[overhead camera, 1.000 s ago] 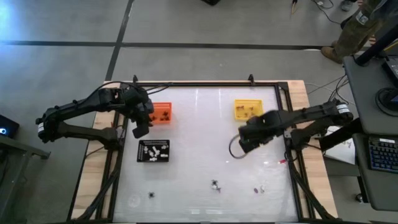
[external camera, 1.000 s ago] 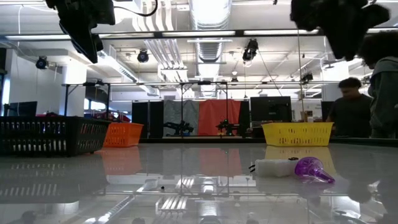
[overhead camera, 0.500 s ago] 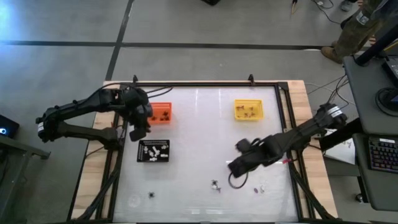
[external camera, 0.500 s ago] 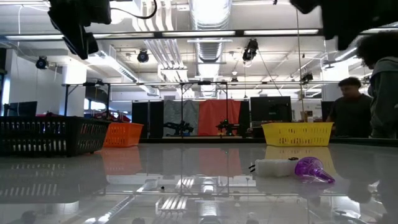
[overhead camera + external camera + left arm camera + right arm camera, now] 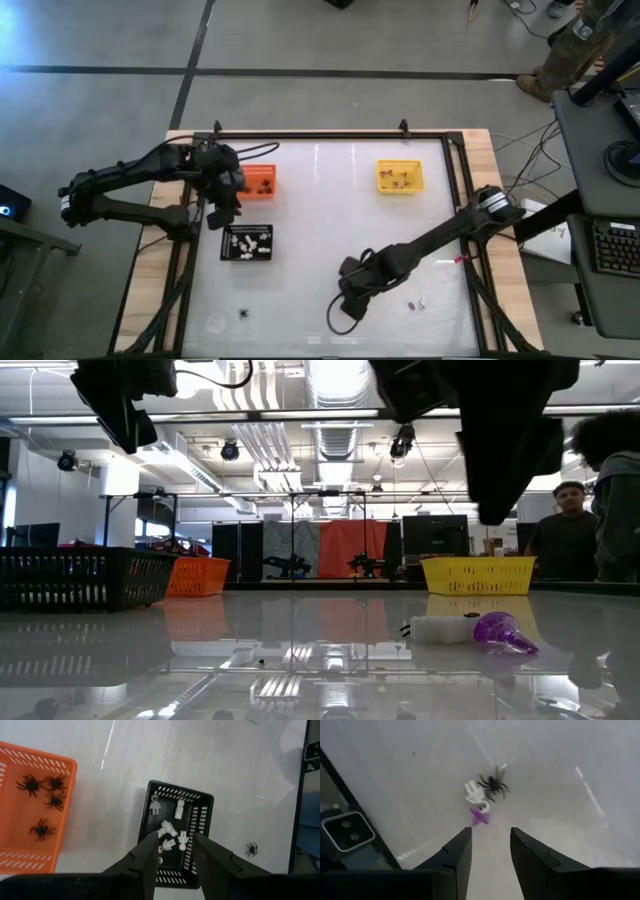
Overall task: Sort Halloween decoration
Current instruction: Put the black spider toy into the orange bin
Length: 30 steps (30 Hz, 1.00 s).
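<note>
The decoration is tiny trinkets. A black spider [image 5: 493, 783], a white piece [image 5: 474, 792] and a purple piece [image 5: 479, 815] lie on the table just ahead of my open right gripper [image 5: 491, 852], which hovers over them near the table's near edge [image 5: 348, 300]. Another spider [image 5: 243, 313] and two small pieces [image 5: 416, 302] lie apart on the table. My open left gripper [image 5: 175, 855] hangs above the black tray [image 5: 200, 810], which holds white figures [image 5: 170, 827]. The orange tray [image 5: 12, 855] holds several spiders. The yellow tray [image 5: 399, 177] holds brownish bits.
The three trays sit in the table's far half: orange [image 5: 258, 183] far left, black [image 5: 247, 243] nearer, yellow far right. A raised black frame [image 5: 330, 134] borders the table. People stand beyond the table's right side [image 5: 565, 540]. A desk with a keyboard [image 5: 615, 245] stands right of it.
My right gripper has swept from beside the yellow tray toward the table's near edge and to the left, the arm stretching out, and now hangs over the spider cluster. It looms larger in the low view. No trinket has moved.
</note>
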Tool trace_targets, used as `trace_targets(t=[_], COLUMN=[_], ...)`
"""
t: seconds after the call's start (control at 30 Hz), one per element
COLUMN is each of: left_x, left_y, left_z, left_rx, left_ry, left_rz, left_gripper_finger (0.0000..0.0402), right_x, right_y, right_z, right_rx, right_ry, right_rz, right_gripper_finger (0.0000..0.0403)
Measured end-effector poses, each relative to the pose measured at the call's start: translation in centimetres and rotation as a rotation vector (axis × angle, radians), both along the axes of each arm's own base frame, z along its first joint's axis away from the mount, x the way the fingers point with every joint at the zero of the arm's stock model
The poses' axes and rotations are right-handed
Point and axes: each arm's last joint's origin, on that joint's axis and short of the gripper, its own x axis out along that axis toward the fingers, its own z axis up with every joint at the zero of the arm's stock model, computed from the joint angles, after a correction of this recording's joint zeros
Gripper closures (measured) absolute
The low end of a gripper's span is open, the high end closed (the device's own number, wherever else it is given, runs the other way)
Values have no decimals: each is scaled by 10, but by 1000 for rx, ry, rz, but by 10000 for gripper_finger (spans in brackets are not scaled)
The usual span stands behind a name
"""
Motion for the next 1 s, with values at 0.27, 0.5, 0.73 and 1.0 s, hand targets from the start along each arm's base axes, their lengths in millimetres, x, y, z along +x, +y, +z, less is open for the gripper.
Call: trace_targets(t=[0.27,0.5,0.73,1.0], left_x=[-2,-2,-3,-3], left_y=[-1,-1,-1,-1], left_z=[-1,-1,-1,-1], left_rx=[-7,-7,-8,-13], left_ry=[27,26,28,30], left_rz=[-2,-2,-2,9], left_gripper_finger=[299,299,299,299], right_x=[16,23,29,30], right_y=[9,12,13,11], right_z=[-14,-32,-47,-59], right_rx=[-41,-66,-92,-110], right_ry=[-13,-44,-58,-35], right_rz=[136,232,309,342], right_gripper_finger=[280,280,280,280])
